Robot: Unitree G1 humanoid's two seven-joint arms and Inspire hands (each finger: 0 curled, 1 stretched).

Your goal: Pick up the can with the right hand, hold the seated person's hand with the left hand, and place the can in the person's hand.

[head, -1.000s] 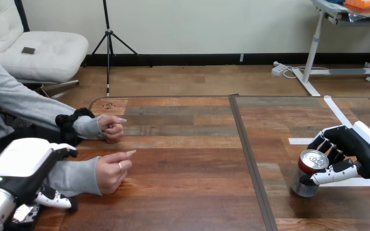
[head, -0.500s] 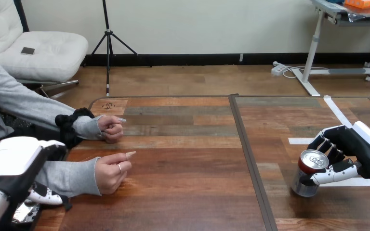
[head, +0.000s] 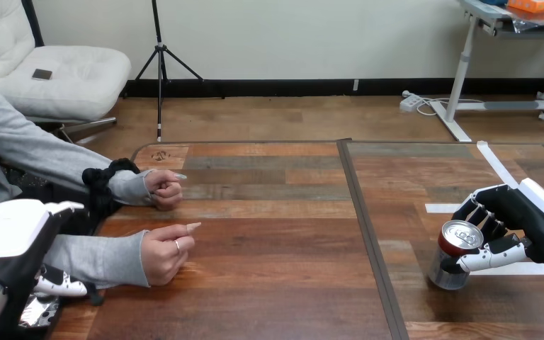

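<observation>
Wooden table point(head: 276, 241), the person's nearer hand point(head: 163, 255) and the person's farther hand point(head: 161, 190) resting loosely closed at its left. The robot's left hand point(head: 10, 237) sits by the nearer forearm, its grip impossible to tell. The right hand point(head: 520, 221) grasps the upright can point(head: 455, 256) at the table's right.

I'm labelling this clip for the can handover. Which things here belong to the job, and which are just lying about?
In the job:
can
right hand, curled round the can
left hand
person's nearer hand, probably the one to receive

Just lying about:
person's farther hand, resting on the table
white tape stuck to the table
</observation>
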